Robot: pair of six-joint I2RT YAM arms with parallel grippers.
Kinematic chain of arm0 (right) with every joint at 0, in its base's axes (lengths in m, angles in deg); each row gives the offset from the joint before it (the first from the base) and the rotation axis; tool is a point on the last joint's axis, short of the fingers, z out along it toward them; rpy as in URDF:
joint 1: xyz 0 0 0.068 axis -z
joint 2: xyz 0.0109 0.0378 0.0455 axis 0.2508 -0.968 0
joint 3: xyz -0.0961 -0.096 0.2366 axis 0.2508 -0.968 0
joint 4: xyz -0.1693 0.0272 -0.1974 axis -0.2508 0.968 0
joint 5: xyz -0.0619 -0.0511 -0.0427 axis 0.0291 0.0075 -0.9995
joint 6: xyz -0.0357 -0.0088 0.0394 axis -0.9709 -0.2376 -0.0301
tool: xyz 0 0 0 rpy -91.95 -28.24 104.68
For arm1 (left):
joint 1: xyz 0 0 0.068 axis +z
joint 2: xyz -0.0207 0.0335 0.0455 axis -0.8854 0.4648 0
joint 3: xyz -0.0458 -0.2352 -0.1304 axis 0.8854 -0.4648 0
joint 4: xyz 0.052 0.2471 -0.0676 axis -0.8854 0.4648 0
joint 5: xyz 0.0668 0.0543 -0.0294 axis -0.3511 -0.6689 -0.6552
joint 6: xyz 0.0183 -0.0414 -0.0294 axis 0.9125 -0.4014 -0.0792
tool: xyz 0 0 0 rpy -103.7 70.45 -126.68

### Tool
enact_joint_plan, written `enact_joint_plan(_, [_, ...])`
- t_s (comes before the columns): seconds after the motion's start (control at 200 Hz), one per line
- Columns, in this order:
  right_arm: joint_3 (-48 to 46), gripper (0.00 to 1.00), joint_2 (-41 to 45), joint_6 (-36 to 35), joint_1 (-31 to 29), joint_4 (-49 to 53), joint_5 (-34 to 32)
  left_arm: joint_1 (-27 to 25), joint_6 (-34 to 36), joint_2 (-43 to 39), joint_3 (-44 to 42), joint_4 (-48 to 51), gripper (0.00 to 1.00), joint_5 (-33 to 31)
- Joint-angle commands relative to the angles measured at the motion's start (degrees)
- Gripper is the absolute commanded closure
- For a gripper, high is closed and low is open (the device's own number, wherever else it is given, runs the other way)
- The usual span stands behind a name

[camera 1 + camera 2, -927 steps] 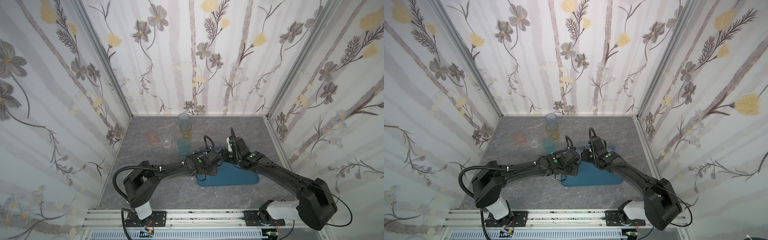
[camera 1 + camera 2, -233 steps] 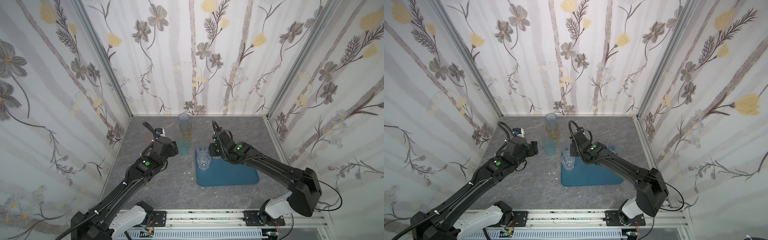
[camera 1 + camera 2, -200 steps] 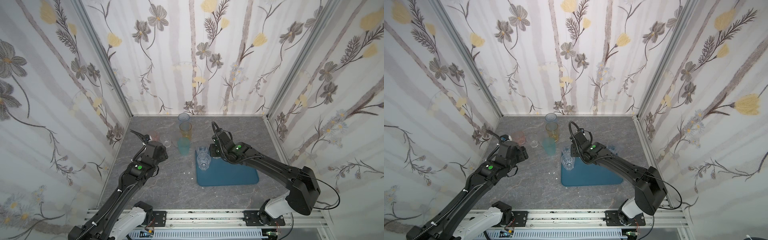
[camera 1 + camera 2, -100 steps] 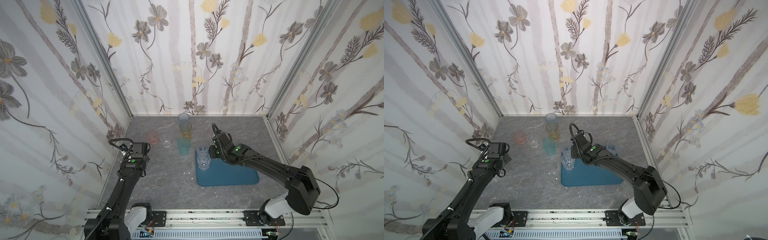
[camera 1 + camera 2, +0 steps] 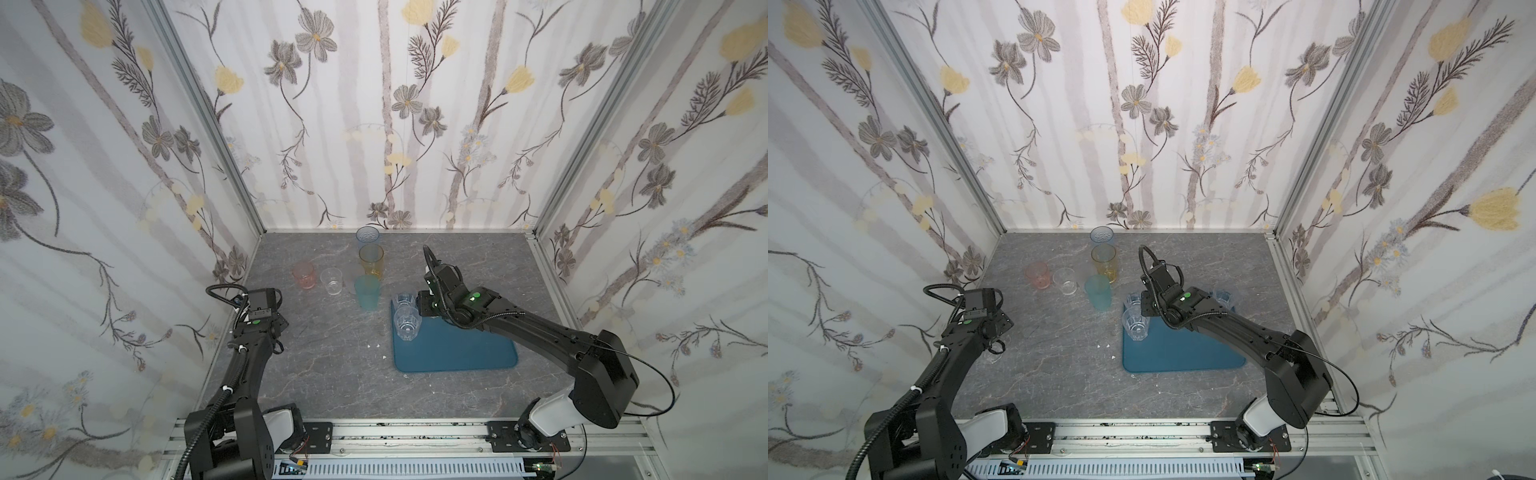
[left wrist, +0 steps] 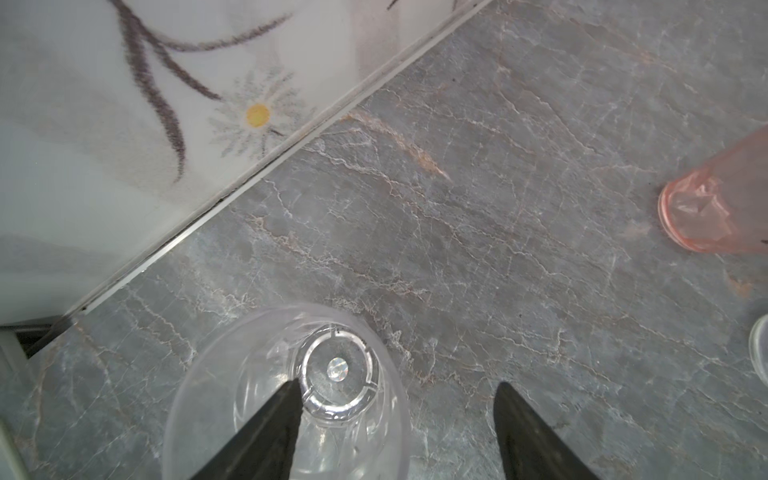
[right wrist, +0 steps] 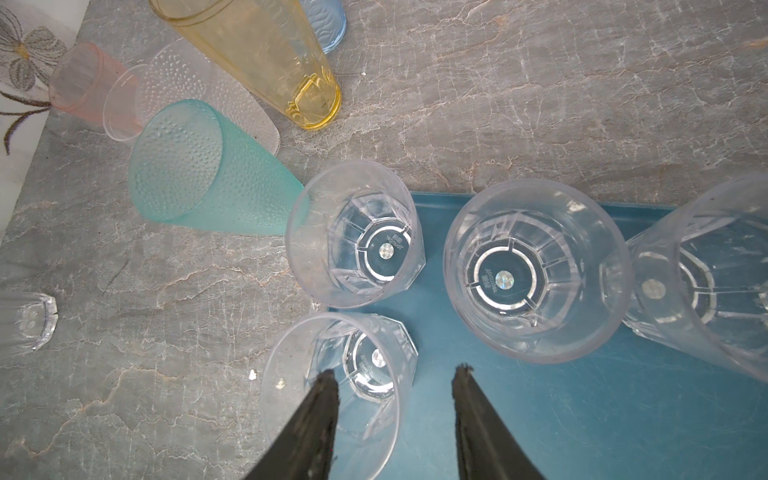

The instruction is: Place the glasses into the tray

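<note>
Step in hand: pick-up of a stray clear glass (image 6: 340,374), upright on the grey veined tabletop (image 6: 540,208) by the side wall, well apart from the tray (image 5: 457,353)
Left gripper (image 6: 395,384): jaws spread, one finger over the mouth, one outside; nothing pinched
Next move, judged: close on the thin wall, lift, carry across
Right gripper (image 7: 395,370): jaws apart astride a faceted tumbler (image 7: 374,361) on the smooth blue tray's corner
Off-tray: pink glass (image 5: 302,275), dimpled teal glass (image 5: 368,291), amber glass (image 5: 371,259), blue glass (image 5: 368,237)

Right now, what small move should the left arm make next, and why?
Probably close the left gripper on the clear glass beneath it: the jaws stand open, one finger seemingly inside the rim, the other outside, and that glass stands well away from the tray.
</note>
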Motion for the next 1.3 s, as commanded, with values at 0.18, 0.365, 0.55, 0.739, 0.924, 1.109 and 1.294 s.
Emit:
enact_joint_plan(0.18, [-0.7,0.54,-0.6,0.3,0.0,-3.0,0.5,0.1,3.2,1.8,-0.7,-4.2,0.45,3.3])
enact_joint_plan(0.365, [-0.8,0.54,-0.3,0.4,0.0,-3.1,0.4,0.1,3.2,4.2,-0.1,-4.1,0.77,3.6])
enact_joint_plan(0.55, [-1.9,0.54,0.7,0.7,0.0,-3.5,-0.1,0.0,3.8,4.1,0.3,-4.0,1.0,6.5])
enact_joint_plan(0.739, [-2.7,0.54,1.8,1.0,0.0,-3.4,-1.2,-6.6,0.0,-2.9,3.9,0.9,1.0,10.3])
enact_joint_plan(0.924, [-2.0,0.54,1.5,1.8,0.0,-3.6,-0.7,-26.9,-10.0,-5.1,7.8,7.2,1.0,6.6])
enact_joint_plan(1.109, [-1.4,0.54,1.0,2.6,-0.4,-3.6,0.3,-46.2,-21.3,-1.5,7.2,8.1,1.0,4.8])
enact_joint_plan(1.294, [-1.5,0.54,-0.2,3.0,-1.2,-3.8,1.4,-57.9,-24.7,5.3,12.6,8.0,1.0,3.2])
